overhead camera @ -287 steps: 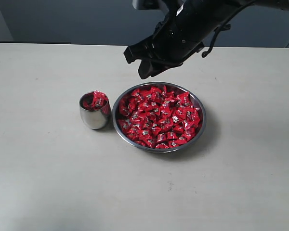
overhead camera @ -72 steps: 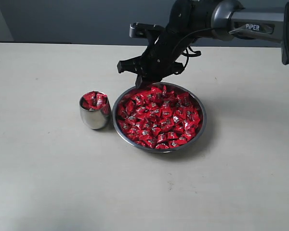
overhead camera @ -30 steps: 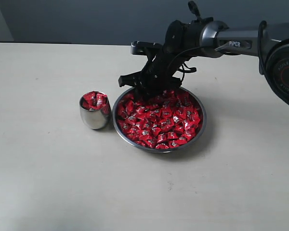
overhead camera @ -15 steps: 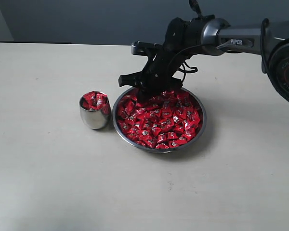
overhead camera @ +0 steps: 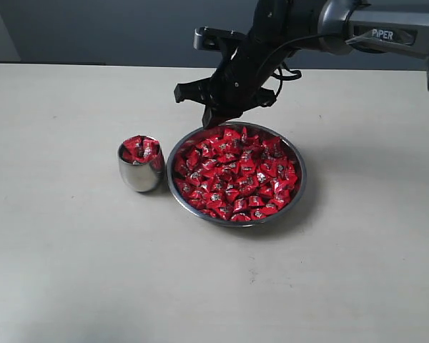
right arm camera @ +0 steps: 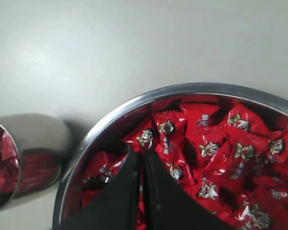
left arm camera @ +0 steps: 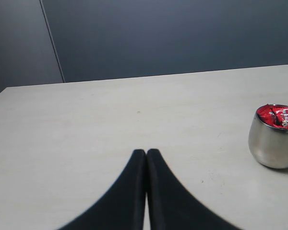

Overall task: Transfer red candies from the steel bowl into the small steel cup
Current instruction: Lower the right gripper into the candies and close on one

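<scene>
The cup point(overhead camera: 140, 171) stands just beside the bowl point(overhead camera: 298, 187), narrow gap between. Above the bowl's far rim hangs the right gripper point(overhead camera: 214, 118). Open table point(overhead camera: 200, 286) in front.

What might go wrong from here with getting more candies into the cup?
The small steel cup is already filled with red candies to about its rim, so another may tumble onto the table. The right hand is shut with at most a wrapper corner pinched; a candy could slip out on the way.
</scene>
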Motion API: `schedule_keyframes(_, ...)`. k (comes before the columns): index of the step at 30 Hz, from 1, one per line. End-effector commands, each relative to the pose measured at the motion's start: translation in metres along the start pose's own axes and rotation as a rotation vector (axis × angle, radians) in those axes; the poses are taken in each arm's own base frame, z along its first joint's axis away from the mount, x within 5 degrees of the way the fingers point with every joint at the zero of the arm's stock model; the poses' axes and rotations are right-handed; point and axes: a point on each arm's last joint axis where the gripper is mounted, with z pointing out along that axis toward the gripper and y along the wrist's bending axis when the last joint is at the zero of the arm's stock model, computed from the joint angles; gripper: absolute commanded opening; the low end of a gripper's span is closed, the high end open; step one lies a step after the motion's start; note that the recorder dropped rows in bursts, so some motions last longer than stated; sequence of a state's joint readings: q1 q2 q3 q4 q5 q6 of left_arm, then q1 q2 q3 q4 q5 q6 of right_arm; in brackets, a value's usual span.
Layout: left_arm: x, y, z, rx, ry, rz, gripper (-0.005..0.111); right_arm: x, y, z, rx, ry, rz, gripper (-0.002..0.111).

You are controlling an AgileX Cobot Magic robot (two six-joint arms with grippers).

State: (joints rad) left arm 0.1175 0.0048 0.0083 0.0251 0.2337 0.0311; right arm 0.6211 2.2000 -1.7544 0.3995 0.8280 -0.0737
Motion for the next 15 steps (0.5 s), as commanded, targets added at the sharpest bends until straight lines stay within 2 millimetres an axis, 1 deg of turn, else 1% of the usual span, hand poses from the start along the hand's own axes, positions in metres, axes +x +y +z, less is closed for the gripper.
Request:
schedule_keyframes(1, -0.003, 0.000, -0.001, -0.003, -0.015, 0.000, 0.000, -0.002, -0.002, 0.000, 0.011, -0.012, -0.007, 0.019)
schedule_keyframes(3, -0.003, 0.000, -0.001, -0.003, -0.015, 0.000, 0.000, -0.001, -0.003, 0.003, 0.009, -0.011, -0.001, 0.030)
schedule_keyframes(5, -0.003, 0.000, -0.001, -0.003, -0.015, 0.000, 0.000, -0.001, -0.005, 0.009, 0.011, -0.009, 0.004, 0.036)
schedule_keyframes(11, -0.003, 0.000, -0.001, -0.003, -0.015, 0.000, 0.000, 0.004, -0.010, 0.029, -0.011, 0.020, 0.048, 0.036)
schedule_keyframes(15, -0.003, 0.000, -0.001, -0.003, -0.015, 0.000, 0.000, 0.004, -0.013, 0.037, -0.005, 0.014, 0.054, 0.036)
